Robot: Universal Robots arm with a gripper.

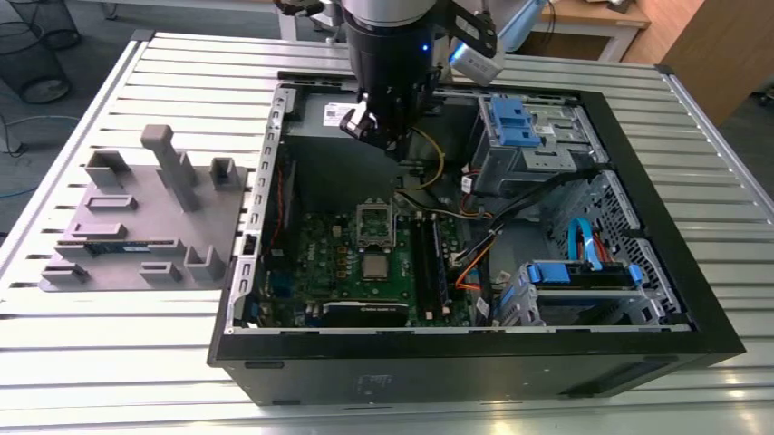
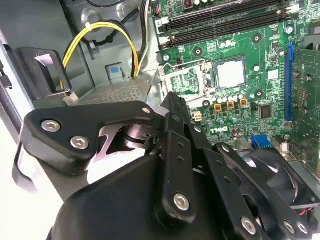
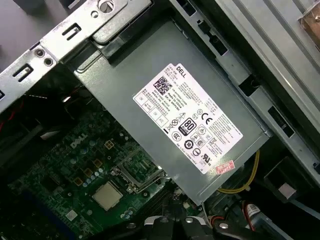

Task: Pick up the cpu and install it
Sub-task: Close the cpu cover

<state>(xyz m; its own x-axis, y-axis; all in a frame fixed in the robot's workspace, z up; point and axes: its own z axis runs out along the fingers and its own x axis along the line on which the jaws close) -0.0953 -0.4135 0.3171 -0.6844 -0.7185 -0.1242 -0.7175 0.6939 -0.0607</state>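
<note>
Lab or workshop: slatted aluminium workbench, open black metal computer case, grey plastic fixture tray, wire-mesh bin.

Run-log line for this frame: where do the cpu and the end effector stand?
cpu: flat on motherboard, beside open socket frame | end effector: over open computer case, apart from cpu

Workshop corner with a slatted metal table
Pale ribbed aluminium slats span most of the exterior view. Beyond the table's far edge lies a grey floor, with a black wire bin standing at the exterior view's left. At the exterior view's right stand a wooden desk and a brown wooden cabinet. The light is even, with soft glare on the slats
</note>
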